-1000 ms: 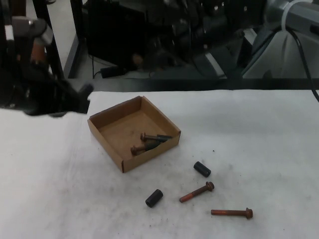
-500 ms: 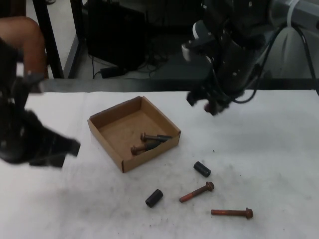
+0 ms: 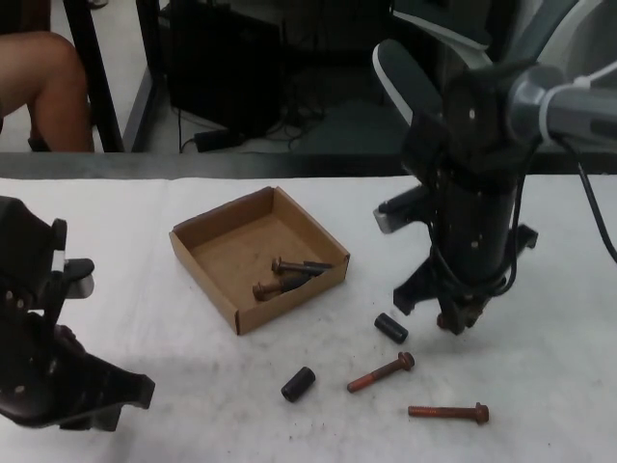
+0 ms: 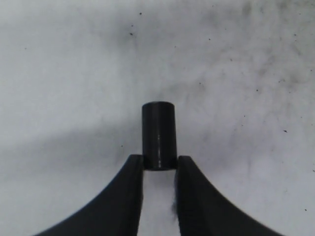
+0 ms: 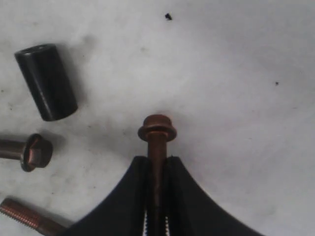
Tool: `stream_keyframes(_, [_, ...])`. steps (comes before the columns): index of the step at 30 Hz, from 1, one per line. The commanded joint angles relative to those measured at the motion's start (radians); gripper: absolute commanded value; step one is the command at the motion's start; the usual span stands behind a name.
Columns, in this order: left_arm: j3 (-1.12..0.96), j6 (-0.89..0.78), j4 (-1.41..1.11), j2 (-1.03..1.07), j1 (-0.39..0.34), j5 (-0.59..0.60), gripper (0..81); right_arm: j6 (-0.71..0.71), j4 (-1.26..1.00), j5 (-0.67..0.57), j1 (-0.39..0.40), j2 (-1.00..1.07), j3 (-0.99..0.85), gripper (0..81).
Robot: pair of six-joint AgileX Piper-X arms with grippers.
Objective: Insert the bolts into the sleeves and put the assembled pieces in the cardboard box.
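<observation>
My left gripper (image 4: 159,164) is shut on the end of a black sleeve (image 4: 159,133) just above the white bench; its arm (image 3: 53,381) is at the front left. My right gripper (image 5: 157,160) is shut on a rusty bolt (image 5: 157,132), head outward, and hangs low (image 3: 451,318) beside a loose black sleeve (image 3: 390,328) (image 5: 46,81). A second loose sleeve (image 3: 298,384) and two loose bolts (image 3: 381,371) (image 3: 448,413) lie on the bench in front. The cardboard box (image 3: 207,236) holds two assembled pieces (image 3: 289,275).
The bench's back edge (image 3: 289,177) runs behind the box, with dark equipment and a person's leg beyond it. White bench surface (image 3: 559,386) lies to the right of the loose parts.
Both arms have come down over the bench: the left to the front left, the right from behind the box down to beside the loose sleeve. The loose parts and the box have not moved.
</observation>
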Motion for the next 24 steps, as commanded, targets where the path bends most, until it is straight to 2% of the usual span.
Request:
stream_keyframes(1, [0.002, -0.007, -0.013, 0.008, -0.004, -0.009, 0.8, -0.01, -0.028, -0.024, -0.003, -0.017, 0.022, 0.2])
stream_keyframes(8, [0.002, -0.027, -0.011, 0.101, -0.004, 0.04, 0.8, -0.01, -0.044, -0.029, -0.003, -0.017, 0.038, 0.2])
stream_keyframes(19, [0.002, -0.027, -0.014, 0.125, -0.004, 0.036, 0.8, -0.01, -0.085, -0.058, -0.003, -0.011, 0.041, 1.1])
stream_keyframes(21, [0.002, -0.042, -0.014, 0.125, -0.004, 0.041, 1.9, -0.01, -0.094, -0.06, -0.003, -0.011, 0.041, 9.0])
stream_keyframes(24, [0.002, -0.042, -0.011, 0.125, -0.004, 0.068, 10.9, -0.007, -0.104, -0.06, -0.003, -0.011, 0.041, 34.3])
